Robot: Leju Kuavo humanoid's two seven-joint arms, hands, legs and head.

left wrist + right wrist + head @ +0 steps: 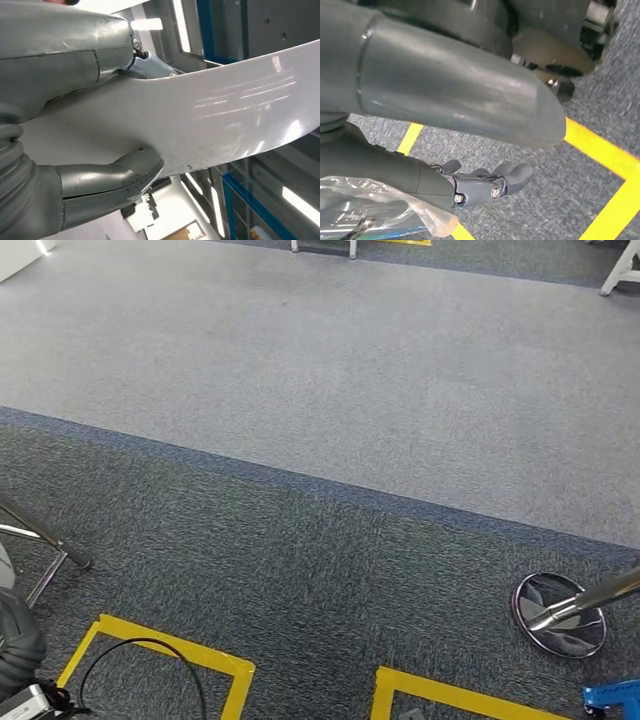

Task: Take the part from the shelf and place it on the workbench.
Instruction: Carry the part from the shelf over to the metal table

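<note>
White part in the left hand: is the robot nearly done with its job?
Partway. Done: the left hand already grips the white part. Now: the head view shows carpet floor with yellow tape. Left: placing it on the workbench.

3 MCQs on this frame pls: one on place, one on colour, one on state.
1. Where is the chrome round base?
A. on the carpet at the head view's right
B. on a shelf
C. in the right hand

2. What colour is the floor tape?
A. red
B. yellow
C. white

3. What is the left hand doing?
A. hanging with nothing in it
B. pressing on the carpet
C. holding a white part

Key:
1 A: the base sits on the dark carpet.
2 B: the tape forms yellow outlines.
3 C: the left hand grips the white part between thumb and fingers.
</note>
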